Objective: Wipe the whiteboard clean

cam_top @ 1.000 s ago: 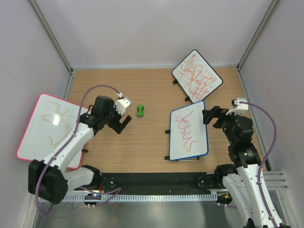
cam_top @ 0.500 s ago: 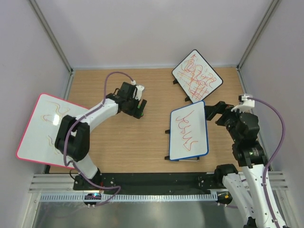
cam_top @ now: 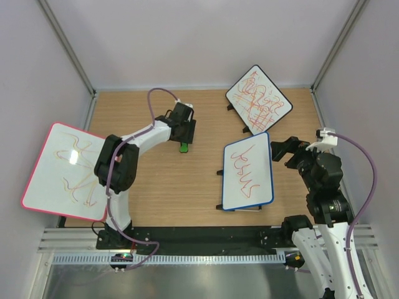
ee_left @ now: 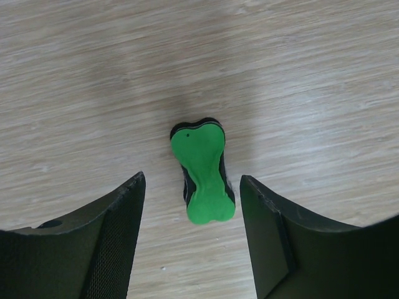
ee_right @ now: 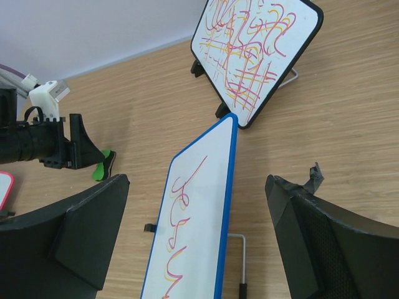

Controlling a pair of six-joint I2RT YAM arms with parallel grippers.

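Note:
The whiteboard (cam_top: pixel 248 171) (ee_right: pixel 199 218), blue-framed with red scribbles, stands tilted at centre right. A green eraser with a black pad (cam_top: pixel 182 147) (ee_left: pixel 202 171) (ee_right: pixel 103 165) lies flat on the wooden table to its left. My left gripper (cam_top: pixel 182 141) (ee_left: pixel 192 184) hangs right over the eraser, jaws partly apart on either side of its near end, with a gap on both sides. My right gripper (cam_top: pixel 280 150) (ee_right: pixel 194 184) is open wide just right of the whiteboard's upper edge, holding nothing.
A black-framed board dense with red-orange scribbles (cam_top: pixel 258 98) (ee_right: pixel 255 50) stands behind the whiteboard. A larger pink-framed board (cam_top: pixel 65 171) leans at the left wall. The whiteboard's metal stand bar (ee_right: pixel 243 255) sticks out at its near edge. Walls close in on three sides.
The left arm swung out and away to the eraser, and its jaws narrowed around it. The right gripper drifted a little to the right, still wide open.

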